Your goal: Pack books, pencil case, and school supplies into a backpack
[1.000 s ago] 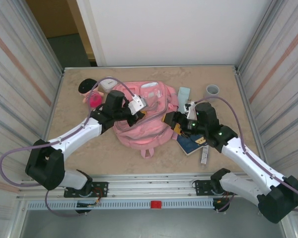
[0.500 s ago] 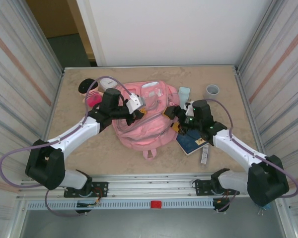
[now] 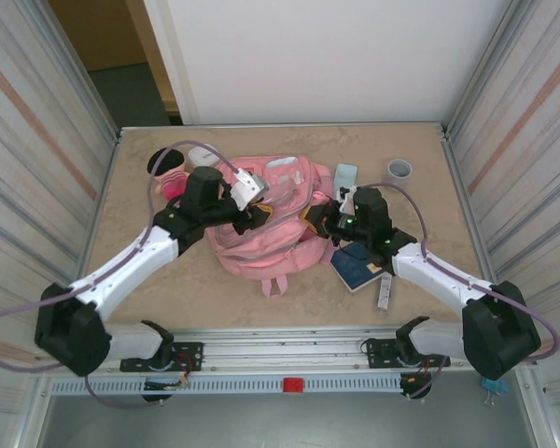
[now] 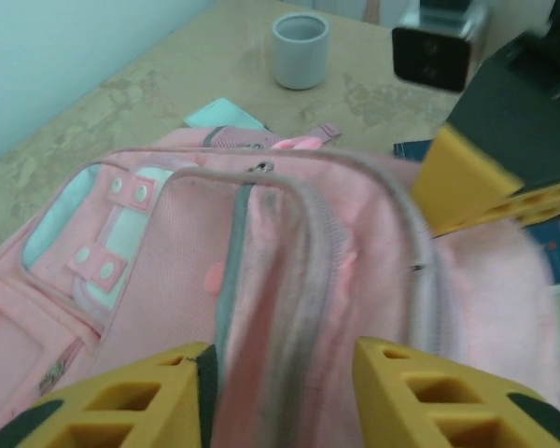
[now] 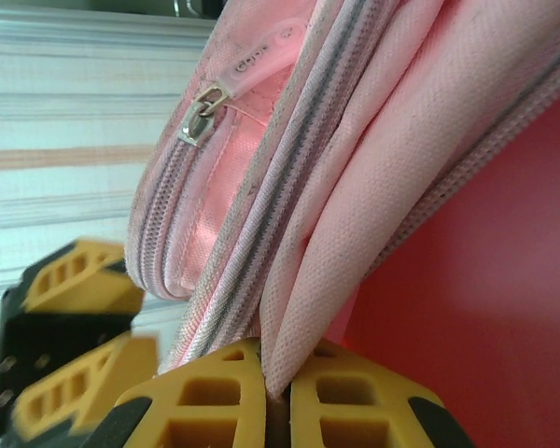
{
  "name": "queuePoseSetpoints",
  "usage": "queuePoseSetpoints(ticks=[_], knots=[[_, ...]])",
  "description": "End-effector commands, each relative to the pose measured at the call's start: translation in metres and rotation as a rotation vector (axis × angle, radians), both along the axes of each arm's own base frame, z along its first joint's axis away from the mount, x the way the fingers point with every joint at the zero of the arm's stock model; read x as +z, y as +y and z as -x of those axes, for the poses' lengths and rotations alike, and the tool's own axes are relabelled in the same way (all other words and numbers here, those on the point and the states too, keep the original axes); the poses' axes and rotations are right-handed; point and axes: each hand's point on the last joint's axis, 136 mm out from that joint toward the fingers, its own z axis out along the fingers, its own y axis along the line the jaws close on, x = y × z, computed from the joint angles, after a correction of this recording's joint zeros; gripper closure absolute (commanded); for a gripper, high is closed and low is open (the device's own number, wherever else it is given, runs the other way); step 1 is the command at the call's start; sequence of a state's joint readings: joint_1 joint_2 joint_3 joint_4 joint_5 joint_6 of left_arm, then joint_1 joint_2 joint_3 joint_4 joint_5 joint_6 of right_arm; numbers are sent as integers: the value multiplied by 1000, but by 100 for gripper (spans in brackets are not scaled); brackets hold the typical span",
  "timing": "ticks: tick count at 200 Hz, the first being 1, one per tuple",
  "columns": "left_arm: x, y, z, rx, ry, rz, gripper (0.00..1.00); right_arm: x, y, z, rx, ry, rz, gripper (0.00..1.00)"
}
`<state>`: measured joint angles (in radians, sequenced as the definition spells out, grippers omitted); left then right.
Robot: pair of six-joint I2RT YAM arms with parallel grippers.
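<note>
The pink backpack [image 3: 261, 238] lies in the middle of the table, zip opening up. My left gripper [image 3: 258, 215] is open over its left top edge, and a ridge of backpack [image 4: 280, 243] fabric and zip stands between the yellow fingers [image 4: 121, 401] without being pinched. My right gripper [image 5: 278, 397] is shut on a fold of the backpack [image 5: 383, 140] rim and stands at the bag's right side [image 3: 317, 219]. The navy book [image 3: 358, 267] lies right of the bag. The mint pencil case [image 3: 345, 175] lies behind it. A white stick [image 3: 385, 291] rests near the book.
A grey cup [image 3: 399, 169] stands at the back right, also seen beyond the bag [image 4: 301, 49]. A black-haired pink doll [image 3: 168, 173] lies at the back left. Metal walls close in both sides. The zip pull [image 5: 201, 117] hangs on the bag's rim.
The right gripper has moved in to the bag's right edge and shut on its fabric. The left gripper has opened, letting go of the rim it held.
</note>
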<state>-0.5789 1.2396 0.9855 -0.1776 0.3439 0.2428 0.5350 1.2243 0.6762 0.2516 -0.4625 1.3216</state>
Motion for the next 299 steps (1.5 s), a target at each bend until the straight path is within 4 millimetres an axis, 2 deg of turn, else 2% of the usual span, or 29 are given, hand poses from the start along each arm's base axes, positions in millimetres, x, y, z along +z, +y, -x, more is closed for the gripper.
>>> queuePoseSetpoints(ticks=[1, 25, 42, 63, 93, 141, 189, 237, 264, 299], knots=[[20, 19, 20, 200, 98, 7, 51, 37, 5, -5, -24, -106, -61, 94], [17, 21, 58, 277, 208, 15, 49, 42, 7, -6, -31, -125, -50, 94], [10, 24, 78, 371, 308, 44, 50, 46, 9, -6, -34, -131, -43, 94], [-5, 26, 95, 487, 437, 66, 51, 47, 12, -6, -37, -129, -35, 94], [-22, 11, 107, 529, 512, 56, 51, 50, 15, -6, -37, -121, -22, 93], [-41, -16, 101, 550, 592, 38, 50, 51, 22, -2, -30, -106, -19, 93], [-48, -37, 93, 524, 593, 51, 49, 54, 31, -1, -4, -106, -22, 94], [-61, -27, 77, 621, 531, 5, 49, 57, 36, 2, 13, -111, -24, 94], [-58, -37, 70, 604, 506, 31, 50, 58, 38, 4, 22, -113, -25, 94], [-56, -52, 64, 584, 503, 58, 58, 59, 39, 8, 33, -121, -27, 97]])
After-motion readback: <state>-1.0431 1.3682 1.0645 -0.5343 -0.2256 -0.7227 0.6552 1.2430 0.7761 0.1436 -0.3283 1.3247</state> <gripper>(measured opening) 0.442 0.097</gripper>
